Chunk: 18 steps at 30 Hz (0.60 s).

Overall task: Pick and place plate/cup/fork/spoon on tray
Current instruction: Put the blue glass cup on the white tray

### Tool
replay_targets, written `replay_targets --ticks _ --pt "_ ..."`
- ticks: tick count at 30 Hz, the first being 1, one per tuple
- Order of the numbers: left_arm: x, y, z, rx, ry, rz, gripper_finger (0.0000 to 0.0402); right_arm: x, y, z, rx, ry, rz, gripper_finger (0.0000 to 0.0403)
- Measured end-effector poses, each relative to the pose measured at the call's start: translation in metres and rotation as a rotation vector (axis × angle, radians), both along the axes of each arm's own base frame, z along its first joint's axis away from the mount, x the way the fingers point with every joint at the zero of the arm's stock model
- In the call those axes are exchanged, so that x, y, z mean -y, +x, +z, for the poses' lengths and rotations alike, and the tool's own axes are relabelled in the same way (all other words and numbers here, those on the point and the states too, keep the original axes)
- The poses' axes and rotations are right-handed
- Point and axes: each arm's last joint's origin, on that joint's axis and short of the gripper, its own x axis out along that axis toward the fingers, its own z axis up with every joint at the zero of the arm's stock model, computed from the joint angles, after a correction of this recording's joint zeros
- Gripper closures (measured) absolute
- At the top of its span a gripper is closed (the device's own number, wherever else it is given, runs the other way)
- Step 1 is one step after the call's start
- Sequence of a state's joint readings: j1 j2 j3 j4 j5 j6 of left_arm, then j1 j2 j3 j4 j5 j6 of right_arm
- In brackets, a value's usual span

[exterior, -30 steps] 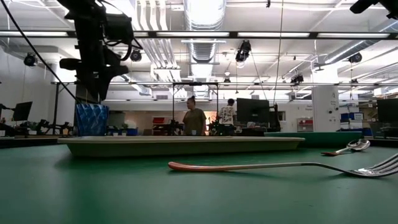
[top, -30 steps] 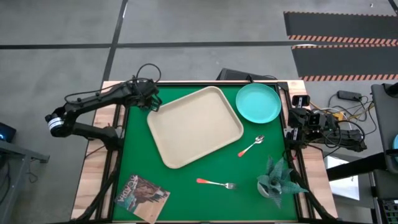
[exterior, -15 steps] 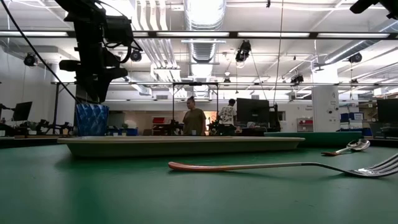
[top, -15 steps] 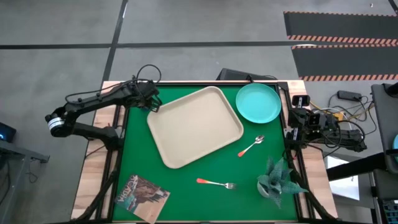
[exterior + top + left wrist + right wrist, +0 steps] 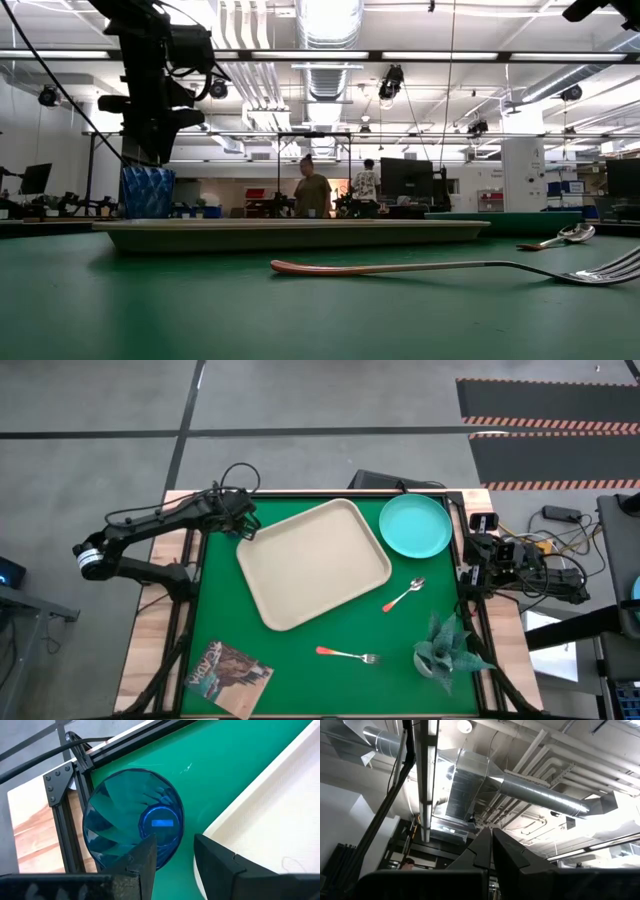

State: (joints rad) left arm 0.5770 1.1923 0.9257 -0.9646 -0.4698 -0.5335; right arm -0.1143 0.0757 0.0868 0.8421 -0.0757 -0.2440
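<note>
Green mat (image 5: 310,660) — tray (image 5: 313,563) bare; left gripper (image 5: 172,855) spread above the cup (image 5: 132,822); right gripper (image 5: 491,851) pressed together.

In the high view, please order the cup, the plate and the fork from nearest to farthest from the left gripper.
1. The cup: directly under the left gripper, at the table's far left corner, beside the tray.
2. The plate: far right, beyond the tray.
3. The fork: near edge, middle.

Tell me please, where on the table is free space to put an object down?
The tray holds nothing. Bare mat lies between the tray and the magazine. It is crowded on the right, around the plate, spoon, fork and plant, and at the cup under the left gripper.
</note>
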Motion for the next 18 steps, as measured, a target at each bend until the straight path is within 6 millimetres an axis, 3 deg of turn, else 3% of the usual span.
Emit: replay_targets --ticks 9,18 --pt "0.000 0.000 -0.002 0.004 0.003 0.000 0.0285 0.000 0.000 0.000 0.000 0.000 0.000 0.0394" --pt "0.002 -0.004 -0.022 -0.028 -0.019 0.000 0.0285 0.000 0.000 0.000 0.000 0.000 0.000 0.0394"
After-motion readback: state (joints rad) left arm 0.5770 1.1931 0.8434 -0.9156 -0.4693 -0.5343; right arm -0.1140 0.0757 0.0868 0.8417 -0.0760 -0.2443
